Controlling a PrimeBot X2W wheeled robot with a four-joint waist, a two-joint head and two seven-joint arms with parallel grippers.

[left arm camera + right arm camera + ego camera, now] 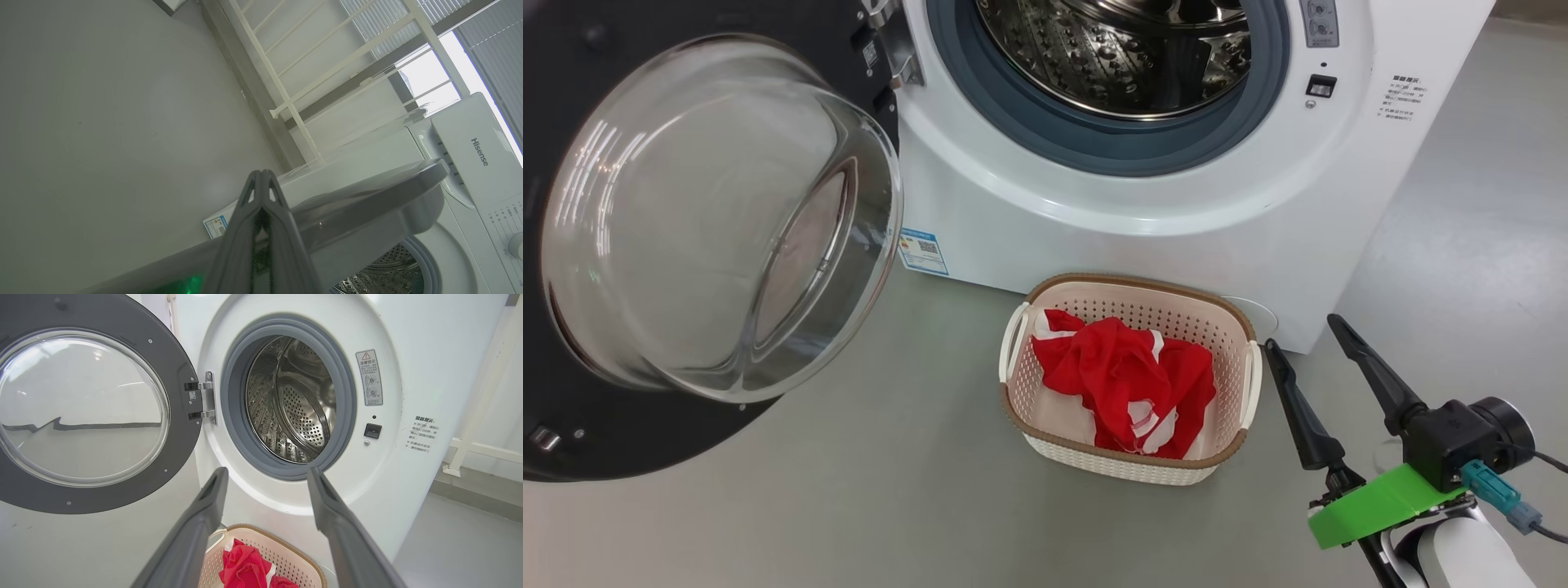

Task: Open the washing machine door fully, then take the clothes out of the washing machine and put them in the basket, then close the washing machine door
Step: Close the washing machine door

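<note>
The washing machine [1143, 237] stands white and boxy, and its steel drum [294, 404] looks bare inside. The washing machine door [719, 220] is swung wide open to the left, its glass bowl facing me. On the floor in front sits the basket [1129, 282] with the red clothes [1123, 371] in it. My right gripper [1303, 335] hovers open and holds nothing, just right of the basket; in the right wrist view its fingers [204, 514] point at the drum above the basket [304, 561]. My left gripper [261, 175] is shut on nothing, close to the door's edge [367, 196].
Grey floor [849, 506] spreads around the basket. A white railing [286, 102] runs along the wall beside the machine and also shows at the right [482, 449]. A blue label [923, 251] sits low on the machine's front.
</note>
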